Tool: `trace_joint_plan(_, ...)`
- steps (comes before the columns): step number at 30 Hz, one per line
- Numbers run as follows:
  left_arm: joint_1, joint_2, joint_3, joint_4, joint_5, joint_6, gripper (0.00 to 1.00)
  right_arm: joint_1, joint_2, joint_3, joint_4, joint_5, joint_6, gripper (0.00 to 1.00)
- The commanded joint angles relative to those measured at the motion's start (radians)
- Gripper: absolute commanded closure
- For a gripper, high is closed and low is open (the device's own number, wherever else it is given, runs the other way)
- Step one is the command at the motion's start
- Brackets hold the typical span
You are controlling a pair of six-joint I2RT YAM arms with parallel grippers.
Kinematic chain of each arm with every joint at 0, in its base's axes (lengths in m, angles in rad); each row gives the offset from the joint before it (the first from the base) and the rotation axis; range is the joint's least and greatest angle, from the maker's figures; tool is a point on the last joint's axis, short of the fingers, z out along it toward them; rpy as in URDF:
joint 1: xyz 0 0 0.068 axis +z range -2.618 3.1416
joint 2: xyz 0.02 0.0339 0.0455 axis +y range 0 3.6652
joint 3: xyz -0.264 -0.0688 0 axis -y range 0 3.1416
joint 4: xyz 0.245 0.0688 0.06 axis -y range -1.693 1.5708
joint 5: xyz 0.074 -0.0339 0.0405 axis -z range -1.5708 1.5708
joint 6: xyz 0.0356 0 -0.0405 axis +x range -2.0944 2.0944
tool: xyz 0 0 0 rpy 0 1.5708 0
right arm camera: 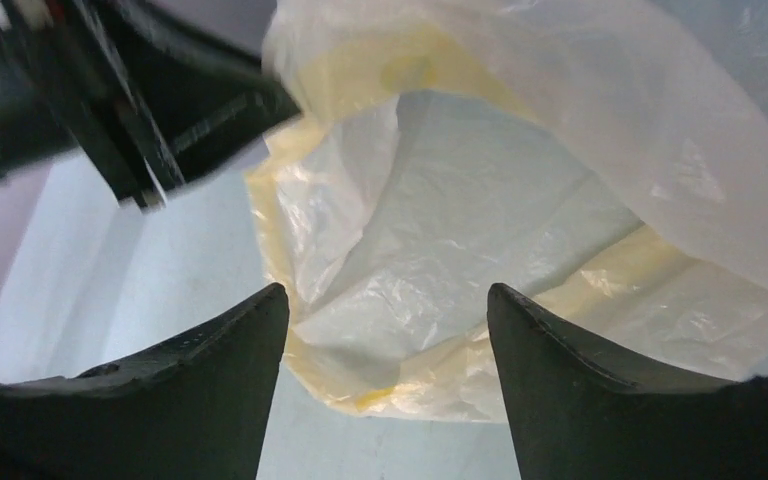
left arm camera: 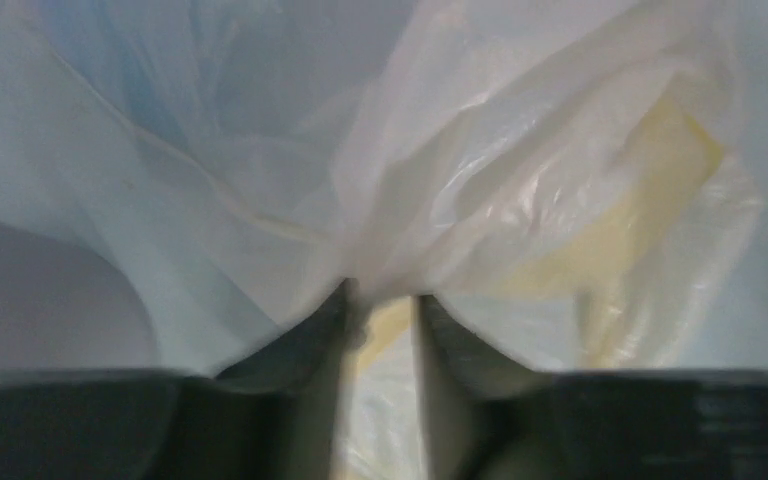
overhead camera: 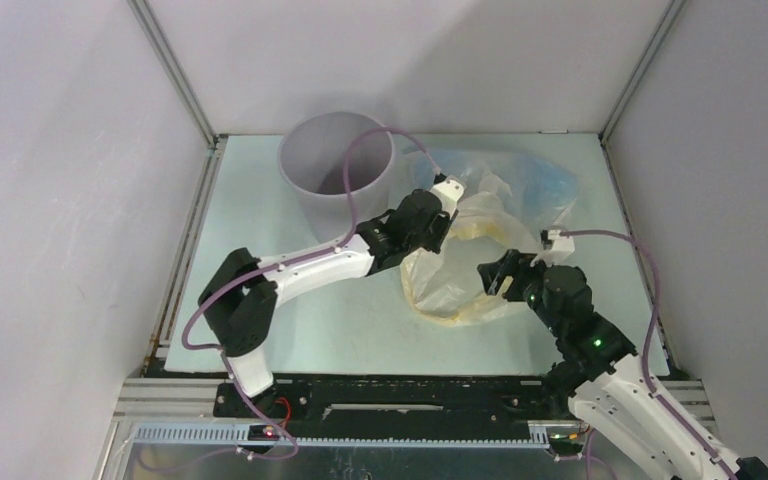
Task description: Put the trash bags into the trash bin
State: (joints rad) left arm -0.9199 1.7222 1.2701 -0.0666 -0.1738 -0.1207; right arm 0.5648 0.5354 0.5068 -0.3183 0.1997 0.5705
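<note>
Pale grey walls (overhead camera: 390,60) are enclosing a light green counter (overhead camera: 360,335) on three sides.

1. Left tool (left arm camera: 385,298): the jaws are standing partly closed. The dark fingers (left arm camera: 310,340) are pinching a puckered fold of thin film between their tips. Cream film is showing through the narrow gap that remains. The film is fanning upward and outward from the tips, pale blue on the left and cream-yellow on the right.

2. Right tool (right arm camera: 388,292): the jaws are standing wide apart and are holding nothing. The tool is hovering just above the open mouth of the cream-yellow bag (right arm camera: 440,240). Bare counter is showing through the film. The left arm's dark wrist (right arm camera: 160,100) is showing at the upper left of the right wrist view.

3. Trash bags (overhead camera: 505,200): the bags are lying in one loose heap on the counter, right of centre, between the two tools. The pale blue bag (overhead camera: 545,180) is lying at the far side, the cream-yellow one nearer the arms.

4. Trash bin (overhead camera: 320,205): the bin is standing upright at the far side of the counter, just left of the heap. Whether film is touching its wall cannot be told.
</note>
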Motion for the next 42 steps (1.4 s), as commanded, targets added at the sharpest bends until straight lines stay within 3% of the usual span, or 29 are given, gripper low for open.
trace_joint_plan(1, -0.004, 0.047, 0.132, -0.083, -0.106, 0.038, 0.86, -0.002, -0.042, -0.112, 0.183, -0.105, -0.095, 0.28)
trace_joint_plan(2, -0.004, 0.051, 0.150, -0.103, -0.106, 0.037, 0.96, 0.000, -0.048, -0.145, 0.232, -0.125, -0.107, 0.30)
trace_joint_plan(3, -0.004, 0.049, 0.161, -0.116, -0.101, 0.034, 0.99, 0.001, -0.048, -0.175, 0.286, -0.149, -0.111, 0.31)
trace_joint_plan(6, -0.005, 0.021, 0.176, -0.139, -0.073, 0.015, 1.00, 0.018, 0.004, -0.230, 0.451, -0.182, -0.098, 0.34)
trace_joint_plan(9, -0.005, -0.003, 0.196, -0.181, -0.042, -0.017, 1.00, 0.101, 0.090, -0.241, 0.555, -0.026, -0.104, 0.40)
trace_joint_plan(13, -0.008, -0.027, 0.224, -0.234, 0.009, -0.070, 1.00, 0.220, 0.230, -0.274, 0.799, 0.210, -0.166, 0.74)
trace_joint_plan(17, -0.013, -0.043, 0.243, -0.263, 0.073, -0.119, 1.00, 0.249, 0.401, -0.260, 0.967, 0.344, -0.205, 0.98)
trace_joint_plan(24, -0.033, -0.076, 0.311, -0.347, 0.124, -0.163, 1.00, 0.207, 0.604, -0.235, 1.097, 0.308, -0.241, 1.00)
trace_joint_plan(36, -0.071, -0.177, 0.365, -0.420, 0.145, -0.200, 1.00, 0.208, 0.756, -0.234, 1.221, 0.274, -0.260, 1.00)
trace_joint_plan(39, -0.083, -0.189, 0.388, -0.443, 0.146, -0.201, 1.00, 0.244, 0.778, -0.230, 1.231, 0.293, -0.296, 1.00)
trace_joint_plan(42, -0.087, -0.183, 0.413, -0.462, 0.136, -0.203, 1.00, 0.335, 0.800, -0.233, 1.269, 0.410, -0.367, 1.00)
